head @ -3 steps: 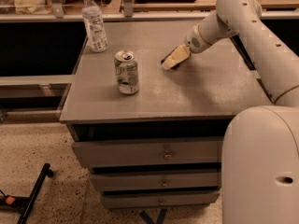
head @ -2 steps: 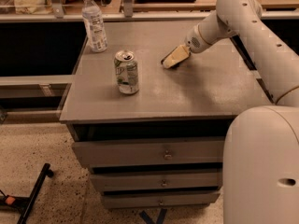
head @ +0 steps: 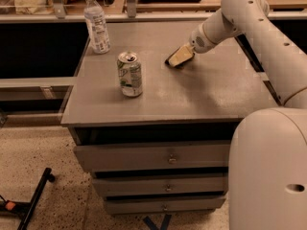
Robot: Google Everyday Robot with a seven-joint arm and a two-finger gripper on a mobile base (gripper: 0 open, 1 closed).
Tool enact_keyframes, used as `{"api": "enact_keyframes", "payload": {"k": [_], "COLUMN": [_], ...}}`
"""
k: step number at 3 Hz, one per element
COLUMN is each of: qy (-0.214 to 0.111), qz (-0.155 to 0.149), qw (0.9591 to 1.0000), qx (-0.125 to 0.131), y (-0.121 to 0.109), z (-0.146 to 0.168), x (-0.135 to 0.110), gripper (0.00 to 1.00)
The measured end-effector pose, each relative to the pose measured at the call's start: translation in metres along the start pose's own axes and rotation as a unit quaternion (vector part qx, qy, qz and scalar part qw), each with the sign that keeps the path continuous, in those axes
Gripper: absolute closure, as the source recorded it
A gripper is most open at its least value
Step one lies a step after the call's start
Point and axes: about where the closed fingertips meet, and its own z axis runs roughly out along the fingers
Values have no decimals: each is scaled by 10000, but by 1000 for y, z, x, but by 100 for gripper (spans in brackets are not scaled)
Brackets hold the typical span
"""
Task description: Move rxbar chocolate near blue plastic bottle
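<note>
Currently: gripper (head: 176,57) low over the tabletop (head: 216,90), upper centre-right of frame, at the rxbar chocolate (head: 171,63).
Tip of the gripper angled down-left, at or on the surface; spread or clamped, cannot tell. Only a dark sliver of the rxbar chocolate shows along the gripper's lower edge, the rest hidden. Green-and-white soda can (head: 129,74) upright, left of the gripper and apart from it. Farther up-left, the blue plastic bottle (head: 97,23) stands upright near the tabletop's upper-left corner, well apart from the bar. White arm (head: 249,13) rises from the gripper to upper right.
</note>
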Motion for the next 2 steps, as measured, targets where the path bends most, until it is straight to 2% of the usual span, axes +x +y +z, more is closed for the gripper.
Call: {"api": "enact_keyframes", "payload": {"k": [1, 2], "qy": [0, 0], "qz": [-1, -1], "qw": [10000, 10000], "qx": [1, 0], "y": [0, 0], "z": [-1, -1], "x": [-1, -1], "gripper": [100, 100]}}
